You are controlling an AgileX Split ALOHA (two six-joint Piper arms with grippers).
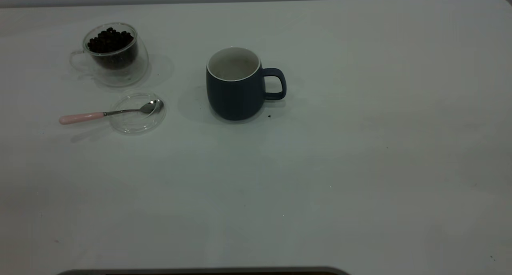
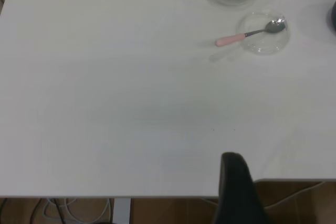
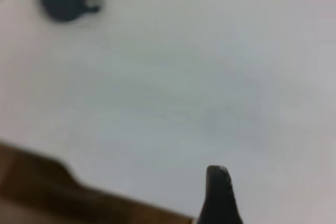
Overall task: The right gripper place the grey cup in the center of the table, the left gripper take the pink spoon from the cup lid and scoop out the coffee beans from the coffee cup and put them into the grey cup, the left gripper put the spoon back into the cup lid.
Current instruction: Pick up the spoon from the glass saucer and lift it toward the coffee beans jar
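My left gripper waits off the table's edge, grip unclear, well apart from the pink spoon on the cup lid.

left claw parked, right claw moving

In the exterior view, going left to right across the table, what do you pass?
Pink spoon handle, then the coffee cup of beans, then the cup lid, then the grey cup with its handle on the right.
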